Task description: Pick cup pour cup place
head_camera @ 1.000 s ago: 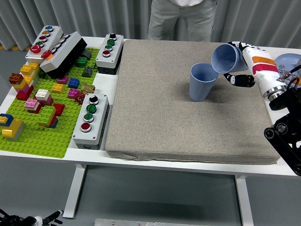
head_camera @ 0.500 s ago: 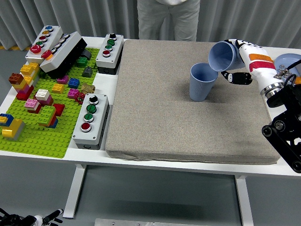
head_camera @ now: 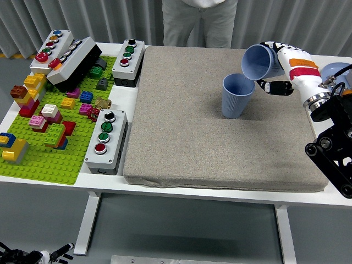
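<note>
Pouring step, as I saw it from the head view. The right hand (head_camera: 281, 69), white with orange bands, was clenched around a ribbed pale-blue plastic cup (head_camera: 258, 62), which it held tipped well over, mouth turned down and leftward above the rim of a second, upright pale-blue plastic cup (head_camera: 237, 95). That receiving cup stood on the grey felt mat (head_camera: 181, 137), near the mat's middle; I could not tell whether the two rims touched or whether anything was flowing. To do this step well, I judged that I should keep the tilted lip centred over the open mouth below, rotate the wrist slowly without pushing sideways, since the light standing cup would probably tip at a nudge, then level the held cup before setting it down on bare mat. A person (head_camera: 199, 22) stood at the white table's (head_camera: 324, 199) far edge, hands out of sight.
</note>
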